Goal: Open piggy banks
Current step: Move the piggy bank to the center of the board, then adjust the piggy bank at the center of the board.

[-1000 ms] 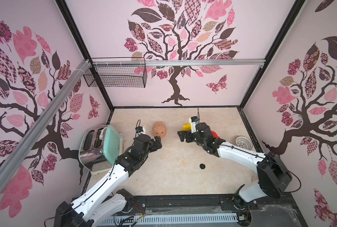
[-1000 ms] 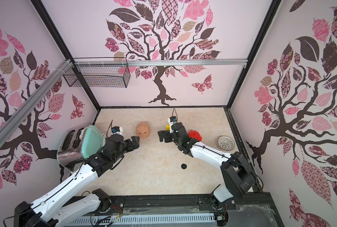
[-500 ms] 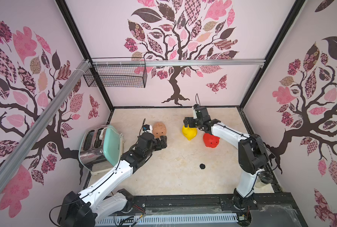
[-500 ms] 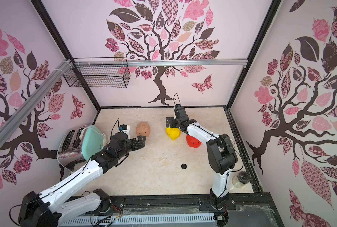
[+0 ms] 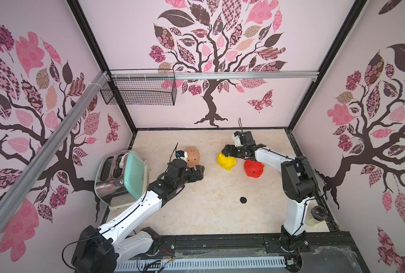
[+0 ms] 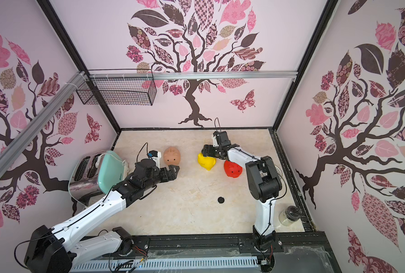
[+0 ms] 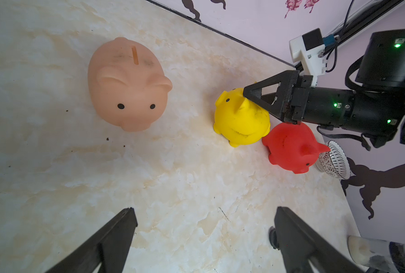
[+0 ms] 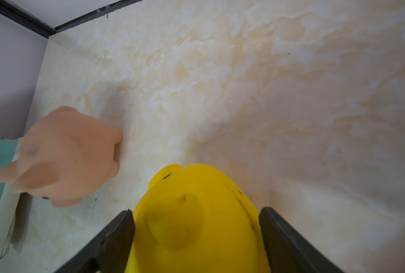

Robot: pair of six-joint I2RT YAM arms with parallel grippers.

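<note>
Grip came first: the right gripper point(image 8: 196, 211) sat low over the yellow pig point(image 7: 240, 120), its 2 fingers lying against both flanks and pinching the body while the pig stood on the table point(image 5: 208, 212). The red pig point(image 7: 289, 146) stood just beside it, and the peach pig point(image 7: 126, 87) stood upright well apart. The left gripper point(image 7: 204, 236) hovered in front of the peach pig, fingers spread wide, holding nothing. A small black disc point(image 5: 243, 200) lay loose, apart from all 3 pigs, probably 1 plug already out. To do this step well, the squeeze should be even and across the widest part, since the round glossy body looked likely to slip. The lift should clear the red pig, then turn the belly toward the free gripper.
</note>
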